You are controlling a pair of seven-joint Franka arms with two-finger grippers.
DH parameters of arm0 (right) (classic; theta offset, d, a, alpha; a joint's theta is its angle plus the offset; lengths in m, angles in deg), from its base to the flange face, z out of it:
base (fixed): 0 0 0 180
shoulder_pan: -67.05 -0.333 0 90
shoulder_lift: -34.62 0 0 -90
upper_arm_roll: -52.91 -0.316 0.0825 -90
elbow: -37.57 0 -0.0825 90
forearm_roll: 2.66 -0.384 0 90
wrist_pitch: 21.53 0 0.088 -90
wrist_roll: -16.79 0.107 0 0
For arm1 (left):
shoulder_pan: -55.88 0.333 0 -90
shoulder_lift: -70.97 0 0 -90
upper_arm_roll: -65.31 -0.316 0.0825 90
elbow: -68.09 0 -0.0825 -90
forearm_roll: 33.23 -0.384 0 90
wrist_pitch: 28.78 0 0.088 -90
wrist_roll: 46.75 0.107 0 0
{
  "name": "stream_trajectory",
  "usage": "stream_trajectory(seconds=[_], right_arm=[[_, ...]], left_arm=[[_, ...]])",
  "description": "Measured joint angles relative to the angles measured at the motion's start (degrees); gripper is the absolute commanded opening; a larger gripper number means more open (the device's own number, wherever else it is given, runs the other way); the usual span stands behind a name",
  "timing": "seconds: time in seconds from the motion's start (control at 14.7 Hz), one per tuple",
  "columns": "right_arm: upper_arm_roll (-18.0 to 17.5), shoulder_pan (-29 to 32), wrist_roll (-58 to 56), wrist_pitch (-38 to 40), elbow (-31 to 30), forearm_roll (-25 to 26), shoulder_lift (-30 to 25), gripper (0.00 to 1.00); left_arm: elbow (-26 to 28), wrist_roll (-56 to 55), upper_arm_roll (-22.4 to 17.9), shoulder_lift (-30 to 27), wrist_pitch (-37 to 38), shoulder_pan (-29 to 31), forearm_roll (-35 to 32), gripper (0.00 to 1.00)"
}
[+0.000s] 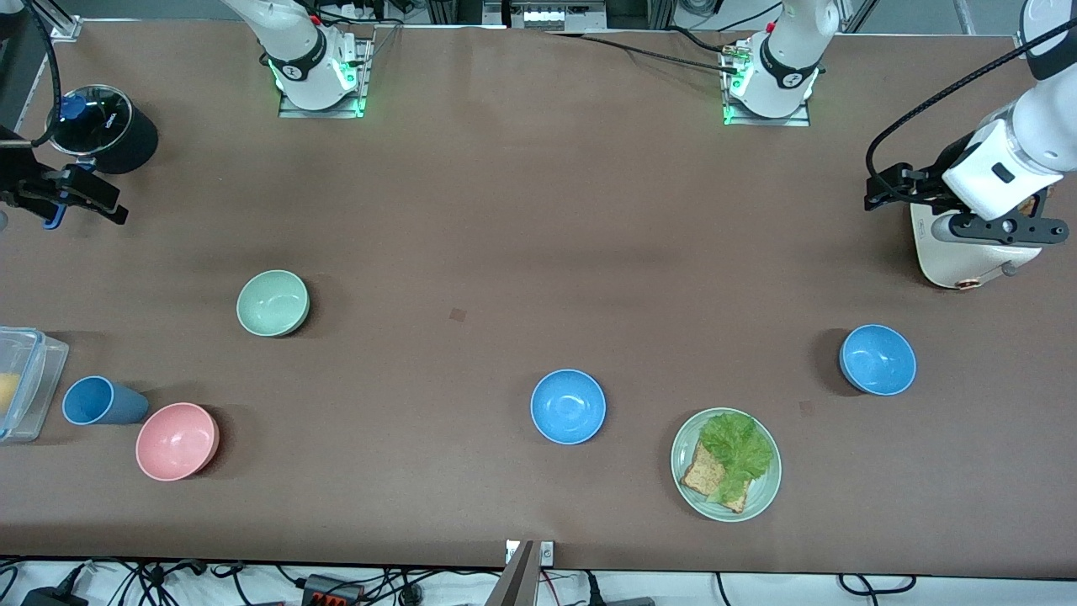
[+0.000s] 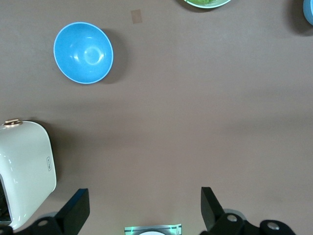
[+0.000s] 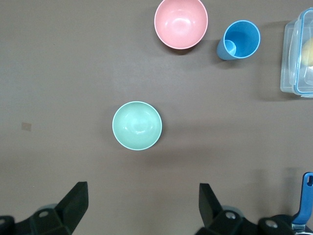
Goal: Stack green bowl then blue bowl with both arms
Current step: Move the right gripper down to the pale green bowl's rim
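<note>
- The brown counter carries every item, with both arm bases along its edge farthest from the front camera.
- The left arm is raised over its own end of the counter, above a cream toaster; its left pincer is spread wide with nothing between the fingers.
- The right arm sits mostly out of the front view at the other end, and its right pincer hangs above the counter, fingers parted and empty, beside a black cylindrical container.
- A green plate with lettuce and bread lies near the front camera, toward the left arm's end.
- A clear lidded box sits at the counter's edge on the right arm's end.
- The green bowl stands upright and alone toward the right arm's end, well apart from both pincers.
- The blue bowl, faintly speckled, sits upright toward the left arm's end, nearer the front camera than the toaster.
- A brighter blue bowl rests near the middle of the counter.
- A pink bowl sits just beside a blue cup.
</note>
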State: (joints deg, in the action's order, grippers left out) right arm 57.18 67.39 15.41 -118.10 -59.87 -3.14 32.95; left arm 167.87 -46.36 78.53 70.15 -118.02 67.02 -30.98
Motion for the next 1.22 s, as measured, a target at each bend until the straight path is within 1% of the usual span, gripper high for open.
stream_trajectory(seconds=[0.61,0.75,0.95,1.22], right_arm=[[-0.01,0.00,0.00,0.31,-0.30,0.00,0.06,1.00],[-0.01,0.00,0.00,0.20,-0.85,0.00,1.00,1.00],[-0.02,0.00,0.00,-1.58,-1.95,0.01,5.77,1.00],[0.00,0.04,0.00,-6.35,-2.50,0.05,15.68,1.00]], left_arm=[[-0.08,-0.12,-0.01,1.08,-0.12,0.03,0.00,1.00],[-0.11,-0.12,0.03,1.34,-0.16,-0.04,0.00,1.00],[-0.16,-0.12,0.05,1.41,-0.16,-0.05,0.00,1.00],[-0.18,-0.15,-0.04,1.44,-0.12,0.05,0.00,1.00]])
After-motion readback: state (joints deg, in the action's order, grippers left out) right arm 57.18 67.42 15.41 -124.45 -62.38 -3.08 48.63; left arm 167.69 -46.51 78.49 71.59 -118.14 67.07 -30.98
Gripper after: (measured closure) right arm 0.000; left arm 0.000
